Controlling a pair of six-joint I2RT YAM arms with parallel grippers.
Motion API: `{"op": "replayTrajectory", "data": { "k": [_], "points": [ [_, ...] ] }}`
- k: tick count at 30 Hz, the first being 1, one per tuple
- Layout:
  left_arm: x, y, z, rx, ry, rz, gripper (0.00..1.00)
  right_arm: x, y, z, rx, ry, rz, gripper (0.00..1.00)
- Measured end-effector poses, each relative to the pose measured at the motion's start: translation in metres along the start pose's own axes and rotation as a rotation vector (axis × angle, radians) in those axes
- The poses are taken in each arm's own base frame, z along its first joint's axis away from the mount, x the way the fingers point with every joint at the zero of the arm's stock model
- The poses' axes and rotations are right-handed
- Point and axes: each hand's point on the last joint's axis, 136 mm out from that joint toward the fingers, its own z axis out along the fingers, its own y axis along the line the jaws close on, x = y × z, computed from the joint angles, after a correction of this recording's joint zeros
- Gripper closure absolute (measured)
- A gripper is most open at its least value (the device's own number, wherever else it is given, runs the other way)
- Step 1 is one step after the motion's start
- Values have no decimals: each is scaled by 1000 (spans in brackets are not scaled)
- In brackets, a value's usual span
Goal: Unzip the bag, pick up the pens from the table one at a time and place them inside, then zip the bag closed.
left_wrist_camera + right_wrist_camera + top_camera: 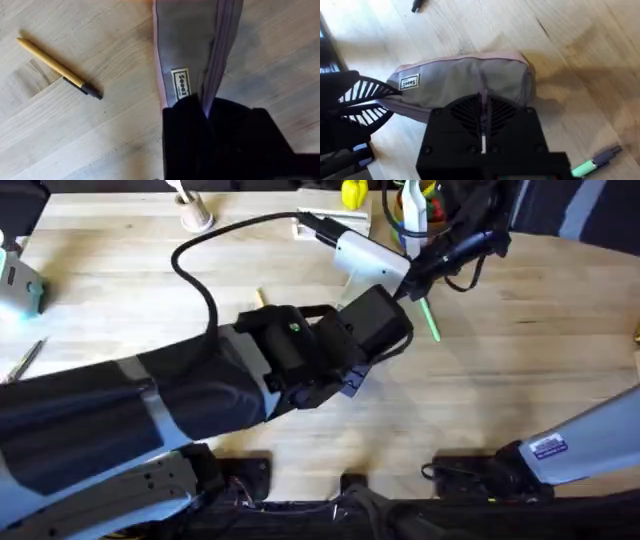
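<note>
Left arm (150, 405) stretched across the table's middle from its near left corner, its gripper (207, 112) pinched onto the bag. Right gripper (483, 132) was low, clamped on the zipper.

My light is even and bright; the left arm (150, 410) looms dark and blurred at eight o'clock, soft shadows pooling on the table (500, 380).
</note>
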Motion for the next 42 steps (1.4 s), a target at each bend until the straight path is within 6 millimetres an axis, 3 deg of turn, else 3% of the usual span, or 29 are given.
{"op": "replayTrajectory", "data": {
  "k": [15,24,42],
  "points": [
    [0,0,0,0,0,0,959,-3,5,-1,-22,-13,1,972],
    [1,1,0,-3,3,1,959,-18,25,-19,-63,-77,-10,972],
    [1,2,0,-10,5,2,959,-25,58,-6,-163,-68,5,971]
  ]
}}
